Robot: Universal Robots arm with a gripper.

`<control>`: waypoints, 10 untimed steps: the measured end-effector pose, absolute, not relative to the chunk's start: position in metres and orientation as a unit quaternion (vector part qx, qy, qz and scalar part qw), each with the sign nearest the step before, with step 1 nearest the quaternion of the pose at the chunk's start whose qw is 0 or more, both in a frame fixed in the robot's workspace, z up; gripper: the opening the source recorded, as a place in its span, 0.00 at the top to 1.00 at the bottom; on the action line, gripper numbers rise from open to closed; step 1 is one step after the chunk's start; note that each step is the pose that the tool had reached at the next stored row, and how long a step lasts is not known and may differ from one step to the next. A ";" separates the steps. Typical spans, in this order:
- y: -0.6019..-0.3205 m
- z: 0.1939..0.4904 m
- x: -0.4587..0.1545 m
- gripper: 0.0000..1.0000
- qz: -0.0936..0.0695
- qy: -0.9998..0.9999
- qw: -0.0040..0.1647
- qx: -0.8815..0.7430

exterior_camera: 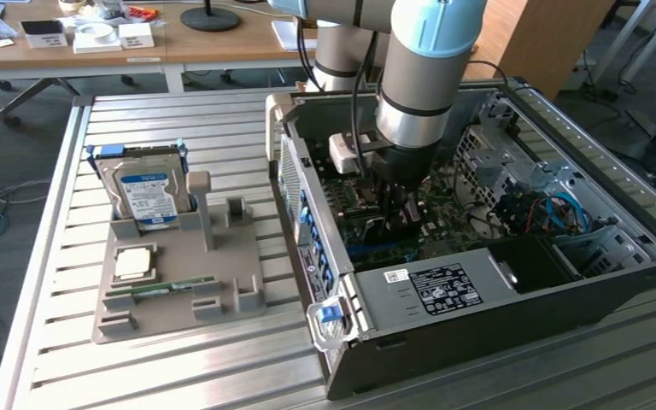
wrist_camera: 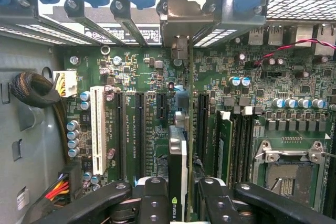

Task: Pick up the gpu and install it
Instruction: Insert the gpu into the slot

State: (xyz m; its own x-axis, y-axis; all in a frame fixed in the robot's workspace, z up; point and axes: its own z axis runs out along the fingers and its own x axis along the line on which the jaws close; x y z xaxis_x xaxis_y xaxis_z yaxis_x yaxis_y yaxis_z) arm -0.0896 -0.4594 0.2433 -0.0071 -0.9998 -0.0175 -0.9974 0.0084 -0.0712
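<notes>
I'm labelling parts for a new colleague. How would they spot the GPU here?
Find the open computer case on the slatted table. Inside, the gripper holds the gpu edge-on over the motherboard slots: a thin dark card with a silvery end bracket, unlike the seated RAM stick beside it.

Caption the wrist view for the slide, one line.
Gripper holds the gpu edge-on above the motherboard, its metal bracket up at the case's rear slot openings.

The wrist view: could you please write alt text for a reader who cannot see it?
The end effector holds the gpu edge-on above the green motherboard, among its long black expansion slots. A white slot, a bundle of cables and an empty processor socket are also visible.
</notes>
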 end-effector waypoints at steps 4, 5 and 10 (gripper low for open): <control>-0.459 0.243 -0.090 0.73 -0.020 0.709 0.032 -0.704; -0.459 0.243 -0.090 0.73 -0.020 0.709 0.032 -0.704; -0.459 0.242 -0.090 0.73 -0.021 0.709 0.033 -0.704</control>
State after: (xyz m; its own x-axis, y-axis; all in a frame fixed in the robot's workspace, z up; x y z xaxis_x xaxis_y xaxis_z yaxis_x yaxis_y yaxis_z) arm -0.0903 -0.4594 0.2418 -0.0069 -0.9998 -0.0174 -0.9971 0.0082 -0.0762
